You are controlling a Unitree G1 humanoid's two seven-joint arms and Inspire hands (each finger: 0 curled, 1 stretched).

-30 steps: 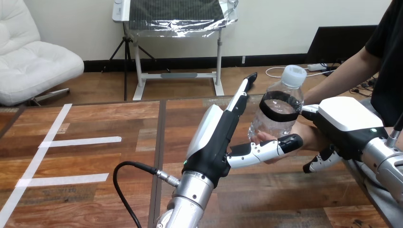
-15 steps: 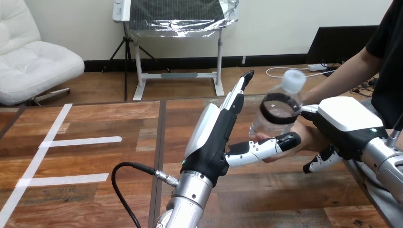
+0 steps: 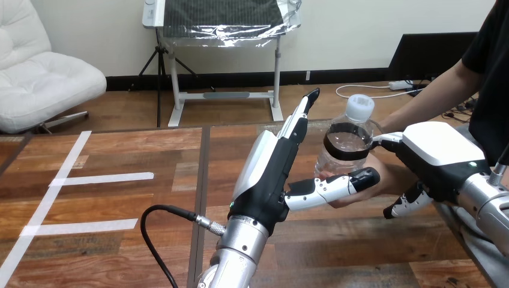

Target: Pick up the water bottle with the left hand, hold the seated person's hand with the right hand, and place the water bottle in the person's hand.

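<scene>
Above the desk, bottle rests in person's hand; left hand open, right hand reaching to the bottle; withdrawal remains.

Bright, even light is filling the scene; the glossy tabletop is giving off a soft sheen, and the water bottle is catching pale highlights

One water bottle with one white cap is counted, two robot hands are counted as the left hand and the right hand, and one person's hand, one wooden table and three white tape strips are counted too.
</scene>
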